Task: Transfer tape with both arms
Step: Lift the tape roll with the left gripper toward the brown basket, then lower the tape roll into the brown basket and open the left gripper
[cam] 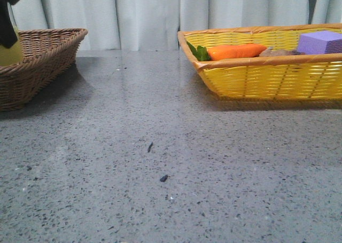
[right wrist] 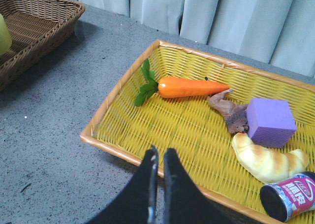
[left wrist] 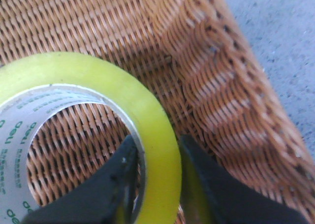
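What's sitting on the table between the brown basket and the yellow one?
Nothing but bare grey table with a few dark specks, as the front view shows, between the brown wicker basket and the yellow basket.

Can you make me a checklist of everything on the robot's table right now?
Surface: grey speckled table, a few dark specks.
Job's things: yellow tape over the brown basket.
Clutter: yellow basket holding carrot, purple block, croissant, can and a brown lump.
Grippers: left gripper clamps the tape's wall; right gripper shut, empty, at the yellow basket's edge.
Cables: nothing seen.
Surroundings: pale curtain.
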`<state>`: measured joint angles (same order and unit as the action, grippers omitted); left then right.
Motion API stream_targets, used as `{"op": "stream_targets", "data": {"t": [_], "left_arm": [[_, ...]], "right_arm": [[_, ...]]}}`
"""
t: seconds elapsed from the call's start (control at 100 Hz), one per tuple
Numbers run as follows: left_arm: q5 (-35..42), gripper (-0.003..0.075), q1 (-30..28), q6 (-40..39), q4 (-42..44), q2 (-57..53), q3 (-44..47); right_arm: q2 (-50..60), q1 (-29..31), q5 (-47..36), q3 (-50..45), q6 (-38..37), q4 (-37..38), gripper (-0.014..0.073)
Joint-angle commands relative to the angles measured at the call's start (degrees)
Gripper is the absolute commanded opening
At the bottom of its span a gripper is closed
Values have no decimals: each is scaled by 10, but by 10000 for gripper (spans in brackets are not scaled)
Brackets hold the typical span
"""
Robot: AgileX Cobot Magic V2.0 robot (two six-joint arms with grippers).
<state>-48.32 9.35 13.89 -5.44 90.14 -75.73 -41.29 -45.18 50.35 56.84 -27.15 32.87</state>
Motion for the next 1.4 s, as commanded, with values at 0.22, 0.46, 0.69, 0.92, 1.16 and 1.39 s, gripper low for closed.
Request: {"op": "stream_targets", "data": {"t": [0.22, 0.46, 0.69, 0.92, 1.16, 1.39], "left_arm": [[73, 174, 0, 4, -4, -20, -4], [68, 358, 0, 4, -4, -20, -4], [67, 356, 0, 4, -5, -38, -4], [62, 251, 0, 6, -8, -102, -4], [75, 1, 1, 6, -13, -193, 22], [137, -20, 1, 11, -10, -302, 122]], "right_arm": [[4, 2, -36, 13, 2, 25, -73], [4, 2, -36, 13, 2, 24, -73], [17, 2, -40, 13, 2, 37, -73], [83, 2, -40, 13, 1, 64, -73], [187, 2, -29, -22, 1, 100, -73], [282, 2, -28, -85, 1, 102, -73]]}}
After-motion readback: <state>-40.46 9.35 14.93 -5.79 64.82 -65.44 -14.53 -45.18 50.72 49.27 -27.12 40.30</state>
